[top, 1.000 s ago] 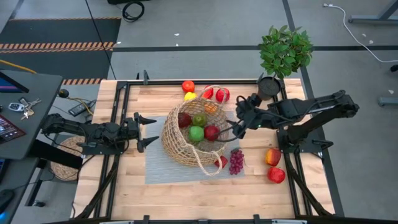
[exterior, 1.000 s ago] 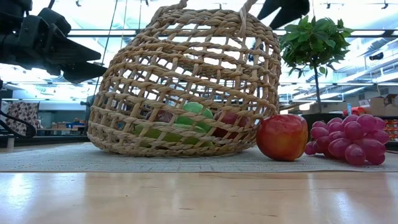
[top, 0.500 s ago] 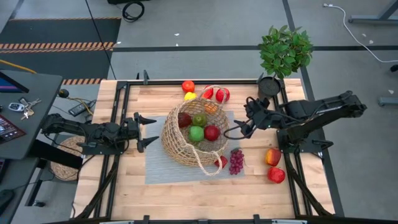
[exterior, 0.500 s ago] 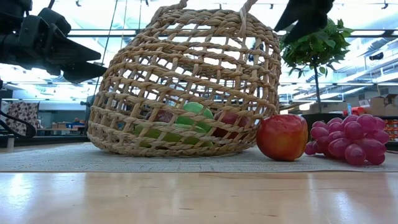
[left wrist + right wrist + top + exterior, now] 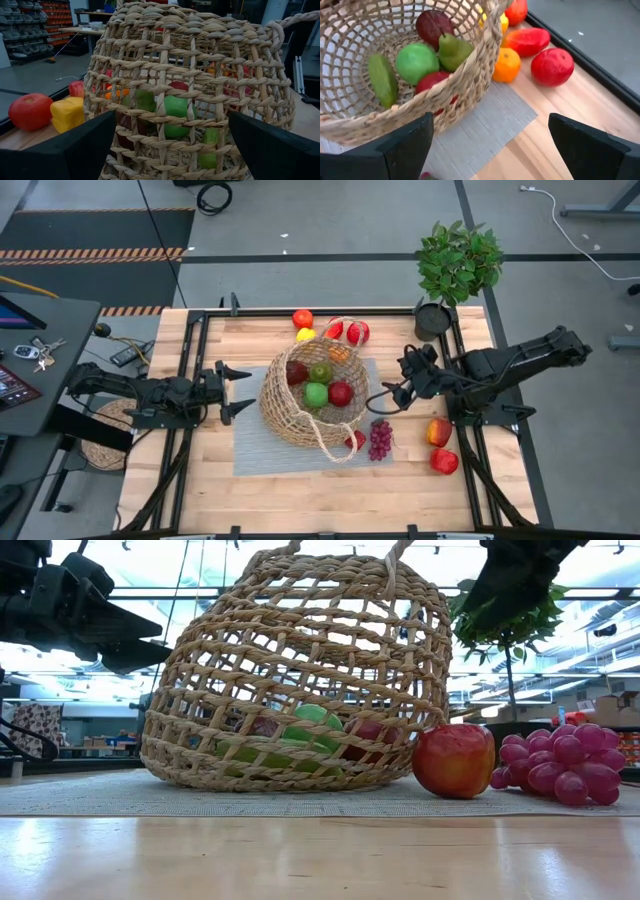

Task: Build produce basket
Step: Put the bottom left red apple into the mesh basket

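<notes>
High view: my left gripper [image 5: 243,390] is hovering just left of the basket [image 5: 303,408], fingers spread apart and holding nothing. My right gripper [image 5: 380,395] is hanging just right of the basket, fingers apart too, empty. The basket is sitting on a grey mat [image 5: 255,448] in the middle of the table [image 5: 200,495], with a dark red piece [image 5: 297,372], a pear [image 5: 320,371], a green apple [image 5: 316,394] and a red apple [image 5: 341,393] lying inside. Grapes [image 5: 380,439] are lying on the mat just beside the basket; two more apples [image 5: 440,446] are resting near the right edge. A potted plant [image 5: 455,270] is standing at the far right corner.

Low view: the basket is standing on the mat, a red apple [image 5: 454,760] just beside it and grapes [image 5: 558,763] next to that.

Left wrist view: I am facing the basket wall [image 5: 200,95] between my spread fingers [image 5: 70,155]; a tomato [image 5: 31,111] and a yellow piece [image 5: 69,113] are lying beside it.

Right wrist view: I am looking into the basket [image 5: 470,85]; an orange [image 5: 506,64] is lying just outside it.
</notes>
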